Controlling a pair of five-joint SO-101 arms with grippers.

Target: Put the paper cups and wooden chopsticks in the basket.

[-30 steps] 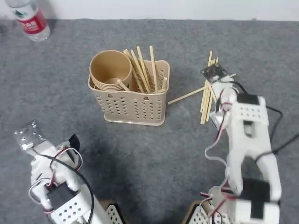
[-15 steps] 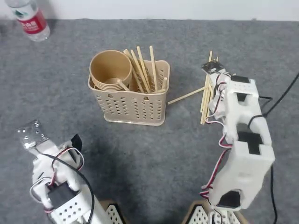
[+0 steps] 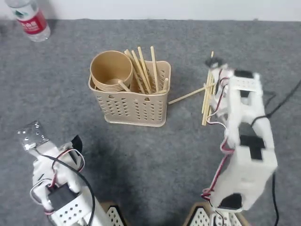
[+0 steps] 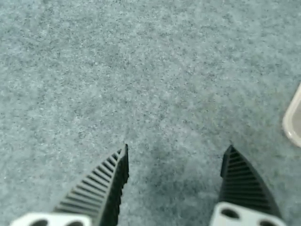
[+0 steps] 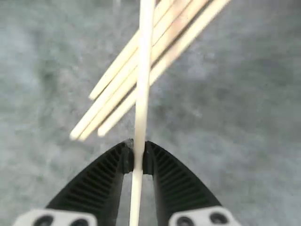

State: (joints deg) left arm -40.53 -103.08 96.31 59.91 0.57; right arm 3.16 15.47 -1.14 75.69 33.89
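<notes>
Surface: desk (image 3: pixel 155 155) under grey carpet-like cloth, with a pale wall (image 3: pixel 188 8) along the far edge.

Basket (image 3: pixel 136 107): beige, perforated, upright. It is the reference for every entry below.

Cups (image 3: pixel 111 70): nested stack, upright inside the basket, in its left half as the high view shows it.

Chopsticks (image 3: pixel 143 66): several stand tilted inside the basket beside the cups, tips above the rim.

Pile (image 3: pixel 207 101): more chopsticks flat on the desk, right of the basket and apart from it, roughly parallel.

Slanted stick (image 3: pixel 186 97): runs from the pile toward the basket's right wall. Whether it is the gripped one cannot be told.

Right gripper (image 5: pixel 138 151): right of the basket, over the pile. Jaws pinched narrow on a single chopstick (image 5: pixel 143 70), which runs out between them and crosses above the others.

Left gripper (image 4: pixel 178 150): nearer the front edge than the basket and to its left, well apart. Jaws spread wide above the grey cloth.

Bottle (image 3: pixel 29 19): clear, red label, far left of the basket by the wall, well apart.
</notes>
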